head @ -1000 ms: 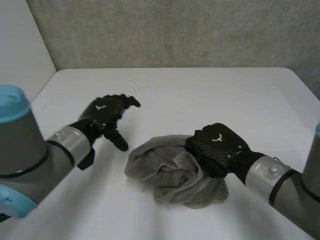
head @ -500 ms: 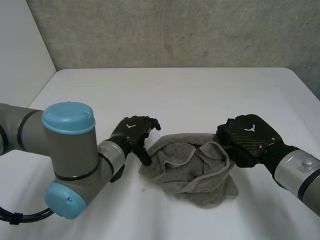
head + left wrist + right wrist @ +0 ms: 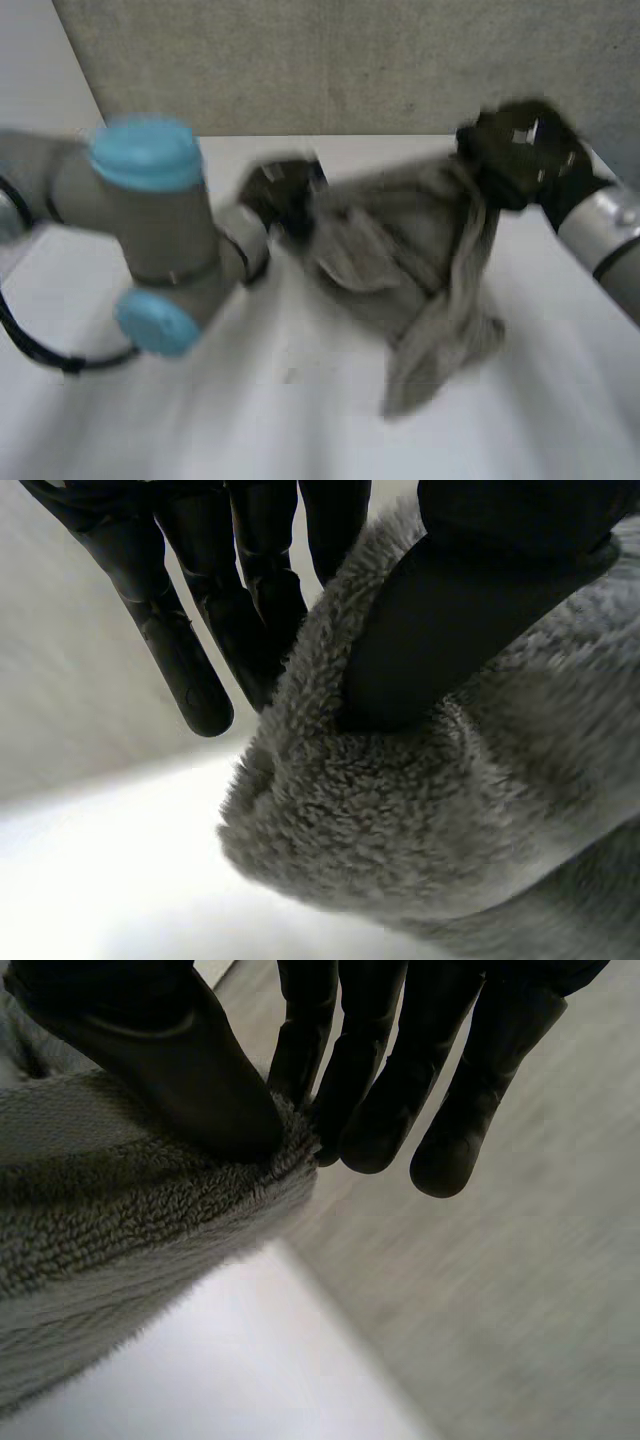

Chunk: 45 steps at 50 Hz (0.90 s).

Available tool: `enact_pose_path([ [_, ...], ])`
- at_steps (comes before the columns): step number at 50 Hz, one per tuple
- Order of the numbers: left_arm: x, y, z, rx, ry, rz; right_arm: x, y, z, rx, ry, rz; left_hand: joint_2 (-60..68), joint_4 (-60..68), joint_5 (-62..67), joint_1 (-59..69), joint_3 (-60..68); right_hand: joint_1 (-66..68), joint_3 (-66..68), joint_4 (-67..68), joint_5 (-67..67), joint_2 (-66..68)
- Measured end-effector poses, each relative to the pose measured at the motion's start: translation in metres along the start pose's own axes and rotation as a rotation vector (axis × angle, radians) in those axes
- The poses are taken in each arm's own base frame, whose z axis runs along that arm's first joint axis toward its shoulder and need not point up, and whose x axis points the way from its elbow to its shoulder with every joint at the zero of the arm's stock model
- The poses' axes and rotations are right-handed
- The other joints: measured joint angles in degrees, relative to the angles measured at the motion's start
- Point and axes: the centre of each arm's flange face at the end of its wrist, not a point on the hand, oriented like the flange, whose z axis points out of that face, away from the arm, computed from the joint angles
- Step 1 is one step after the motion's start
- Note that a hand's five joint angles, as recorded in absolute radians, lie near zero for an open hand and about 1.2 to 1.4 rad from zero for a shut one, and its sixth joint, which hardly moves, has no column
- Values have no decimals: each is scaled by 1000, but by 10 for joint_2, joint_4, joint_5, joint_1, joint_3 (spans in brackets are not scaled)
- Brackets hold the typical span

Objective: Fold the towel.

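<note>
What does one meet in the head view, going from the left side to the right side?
left arm → left hand → towel → right hand → right arm

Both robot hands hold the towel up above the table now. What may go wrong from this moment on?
1. The right robot hand pinches the towel close to its edge, thumb against fingers; the cloth may slip out.
2. The towel hangs bunched and twisted between it and the left robot hand, not spread flat, so a fold made now would likely be uneven.
3. Its lowest part seems to reach the table and may drag.
</note>
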Motion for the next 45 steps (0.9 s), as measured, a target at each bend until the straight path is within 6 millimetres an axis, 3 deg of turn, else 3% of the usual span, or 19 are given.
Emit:
enact_pose_path([
  [4,-21,-61,1,165,-101,-6,18,-22,16,183,81,-76,1,0,2,0,1,0,0,0,0,0],
  [6,-30,-102,-9,276,-157,-14,28,-39,22,313,128,-111,1,1,3,3,1,0,0,0,9,12],
  [9,-32,-129,-24,347,-184,-20,31,-50,24,391,135,-98,1,1,3,3,1,1,0,0,15,12],
  [12,-28,-132,-36,347,-181,-20,26,-51,23,396,102,-54,1,1,3,3,1,3,0,0,16,12],
  [16,-17,-105,-50,252,-147,-10,9,-36,17,310,-8,37,1,1,3,5,1,5,0,0,17,12],
  [21,-10,-41,-63,46,-113,6,-20,-3,7,131,-168,128,2,2,3,5,2,5,0,0,17,12],
  [27,-19,22,-67,-149,-136,11,-46,37,-4,-53,-282,149,2,2,3,5,2,5,0,0,17,12],
  [31,-32,49,-66,-234,-173,6,-59,60,-13,-153,-332,126,2,2,3,5,2,5,0,0,17,12],
  [36,-42,65,-65,-286,-200,1,-69,76,-24,-236,-376,86,2,2,3,5,2,5,0,0,17,12],
  [42,-43,66,-66,-294,-203,0,-73,80,-33,-290,-393,77,-45,-46,-38,-31,-45,-8,-15,-11,2,-4],
  [45,-41,64,-67,-288,-196,1,-73,81,-36,-324,-380,99,-140,-141,-133,-130,-139,-242,-248,-250,-250,-246],
])
